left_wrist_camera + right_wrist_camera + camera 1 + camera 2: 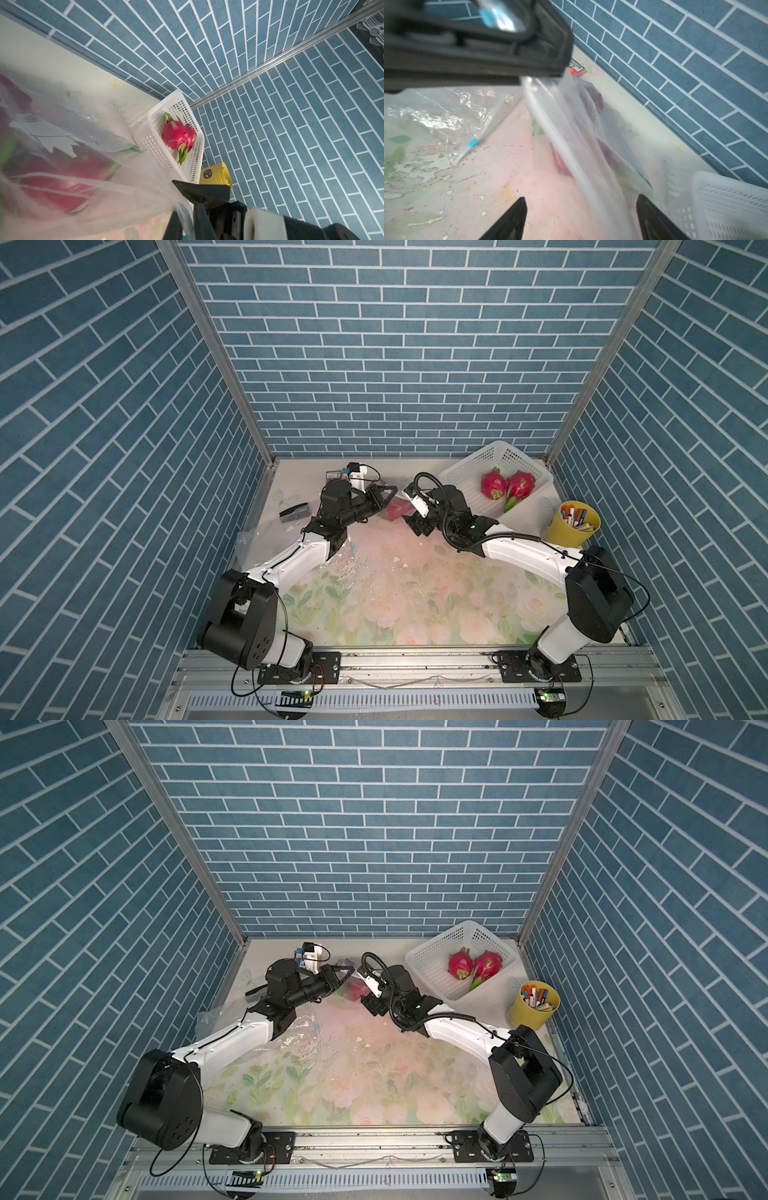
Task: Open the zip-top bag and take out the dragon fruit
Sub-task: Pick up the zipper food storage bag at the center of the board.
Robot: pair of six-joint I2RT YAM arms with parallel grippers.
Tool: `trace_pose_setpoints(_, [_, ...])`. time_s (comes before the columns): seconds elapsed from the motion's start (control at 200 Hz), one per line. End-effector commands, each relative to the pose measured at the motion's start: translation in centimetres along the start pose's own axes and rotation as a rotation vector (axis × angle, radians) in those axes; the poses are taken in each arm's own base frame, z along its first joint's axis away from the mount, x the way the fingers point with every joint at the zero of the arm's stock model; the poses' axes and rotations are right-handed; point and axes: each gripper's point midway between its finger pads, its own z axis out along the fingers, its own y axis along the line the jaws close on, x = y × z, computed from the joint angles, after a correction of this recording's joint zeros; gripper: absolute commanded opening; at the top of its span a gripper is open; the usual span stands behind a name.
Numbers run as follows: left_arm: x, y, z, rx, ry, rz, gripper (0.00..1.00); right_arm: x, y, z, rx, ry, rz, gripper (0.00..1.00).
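The right gripper is up front, jaws wide apart and gripping nothing, the dragon fruit lies just past it inside the zip-top bag, whose rim the left gripper clamps tight, so right's probably the reaching arm; two more sit in the white basket farther back.

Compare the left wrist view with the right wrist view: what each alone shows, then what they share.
Left wrist only: two dragon fruits in the white basket, and the yellow cup. Right wrist only: a flat empty bag and a small box. Both: the open right hand, the zip-top bag holding red fruit, pinched by the left hand, and part of the basket.
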Motion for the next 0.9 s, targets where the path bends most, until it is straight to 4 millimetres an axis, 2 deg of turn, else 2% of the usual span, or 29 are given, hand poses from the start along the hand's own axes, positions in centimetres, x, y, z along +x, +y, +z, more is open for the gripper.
trace_pose_setpoints(0.0, [0.1,-1.5,-0.1,0.041,0.024,0.025,0.12,-3.7,-2.4,-0.2,0.119,-0.099,-0.083,0.77])
trace_pose_setpoints(0.22, [1.0,-0.9,0.4,0.04,0.068,0.009,0.12,-4.9,-2.7,0.4,0.126,-0.114,-0.119,0.64])
trace_pose_setpoints(0.28, [0.9,-1.0,0.3,0.044,0.068,0.009,0.12,-5.0,-2.6,0.7,0.118,-0.116,-0.123,0.58])
trace_pose_setpoints(0.345, [0.9,-1.2,0.3,0.049,0.069,0.013,0.15,-5.1,-2.4,1.0,0.106,-0.115,-0.128,0.46])
trace_pose_setpoints(0.395, [0.8,-1.4,0.1,0.049,0.064,0.016,0.23,-5.1,-2.1,1.2,0.088,-0.109,-0.133,0.37])
trace_pose_setpoints(0.485, [0.1,-1.6,-0.2,0.035,0.051,0.036,0.59,-5.2,-1.6,1.0,0.051,-0.1,-0.127,0.2])
trace_pose_setpoints(0.57, [-1.5,-1.3,-1.0,-0.007,0.001,0.084,0.78,-5.3,-1.1,0.4,0.012,-0.097,-0.113,0.11])
trace_pose_setpoints(0.64, [-3.4,-1.4,-2.1,-0.025,-0.067,0.129,0.88,-5.4,-0.8,-0.3,-0.017,-0.078,-0.102,0.04])
trace_pose_setpoints(0.74, [-5.9,-2.3,-4.0,0.018,-0.173,0.199,0.97,-5.6,-0.3,-1.7,-0.091,-0.047,-0.071,0.03])
trace_pose_setpoints(0.81, [-6.9,-3.0,-5.1,0.063,-0.225,0.253,0.99,-6.2,0.4,-3.0,-0.174,-0.04,-0.033,0.03])
trace_pose_setpoints(0.89, [-7.5,-4.4,-6.1,0.155,-0.255,0.325,0.98,-6.7,0.1,-4.3,-0.229,-0.033,0.029,0.04])
